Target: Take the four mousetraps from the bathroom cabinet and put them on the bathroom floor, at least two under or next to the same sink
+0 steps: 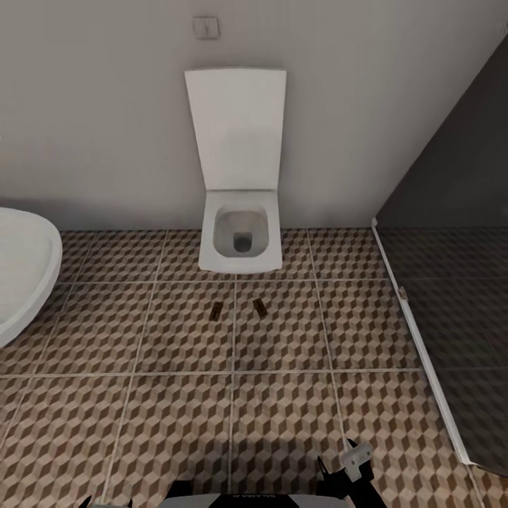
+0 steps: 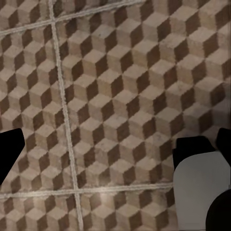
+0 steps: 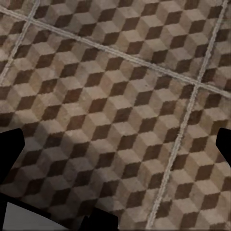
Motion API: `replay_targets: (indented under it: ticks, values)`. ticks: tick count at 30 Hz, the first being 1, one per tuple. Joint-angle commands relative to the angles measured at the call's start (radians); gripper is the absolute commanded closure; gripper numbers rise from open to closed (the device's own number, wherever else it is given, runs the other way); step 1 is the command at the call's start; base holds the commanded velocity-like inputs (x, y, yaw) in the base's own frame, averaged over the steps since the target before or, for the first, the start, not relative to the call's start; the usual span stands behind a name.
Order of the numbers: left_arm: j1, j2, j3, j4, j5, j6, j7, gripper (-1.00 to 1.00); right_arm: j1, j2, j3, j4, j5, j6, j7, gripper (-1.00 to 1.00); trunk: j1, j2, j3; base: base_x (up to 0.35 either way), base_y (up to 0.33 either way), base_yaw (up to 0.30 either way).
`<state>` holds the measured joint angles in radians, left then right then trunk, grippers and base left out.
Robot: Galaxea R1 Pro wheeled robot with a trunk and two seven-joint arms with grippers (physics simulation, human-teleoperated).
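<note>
While the job counts four, progress: two mousetraps lie on the bathroom floor (image 1: 176, 423); judging by that, about half is done, and none of the two looks to be by a sink.
Left mousetrap (image 1: 216, 310): flat on a tile just in front of the toilet (image 1: 240, 240), near the grout line.
Right mousetrap (image 1: 259, 306): on the neighbouring tile, just across that grout line, apart from the first.
Toilet bowl: lid up, nothing inside.
Sink (image 1: 21, 271): its white rim at the floor's left edge; contents hidden.
Left gripper (image 2: 115, 159): fingers spread wide, nothing between them, only tiles.
Right gripper (image 3: 115, 149): fingers wide apart, holding nothing.
Left to do: fetch the other two, and set two by the sink.
</note>
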<state>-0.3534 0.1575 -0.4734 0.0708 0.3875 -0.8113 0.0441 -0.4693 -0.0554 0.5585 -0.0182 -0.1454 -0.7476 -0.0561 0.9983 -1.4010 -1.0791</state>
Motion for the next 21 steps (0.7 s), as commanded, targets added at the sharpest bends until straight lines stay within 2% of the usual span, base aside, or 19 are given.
replay_targets:
  ticks: [1, 11, 21]
  values:
    - [-0.001, -0.002, -0.008, 0.003, 0.002, -0.004, 0.005, -1.0, 0.0, 0.0, 0.009, 0.0, -0.007, -0.001, -0.004, -1.0, -0.004, 0.007, 0.003, 0.0, 0.0, 0.0]
    - [-0.001, -0.006, -0.008, 0.003, 0.002, -0.002, 0.009, -1.0, 0.0, 0.0, 0.009, 0.0, -0.031, 0.002, -0.005, -1.0, -0.042, 0.077, 0.034, 0.0, 0.0, 0.0]
    - [-0.001, -0.013, -0.008, 0.003, 0.002, -0.002, 0.011, -1.0, 0.0, 0.003, 0.009, 0.0, -0.034, 0.016, -0.005, -1.0, -0.081, 0.147, 0.065, 0.0, 0.0, 0.0]
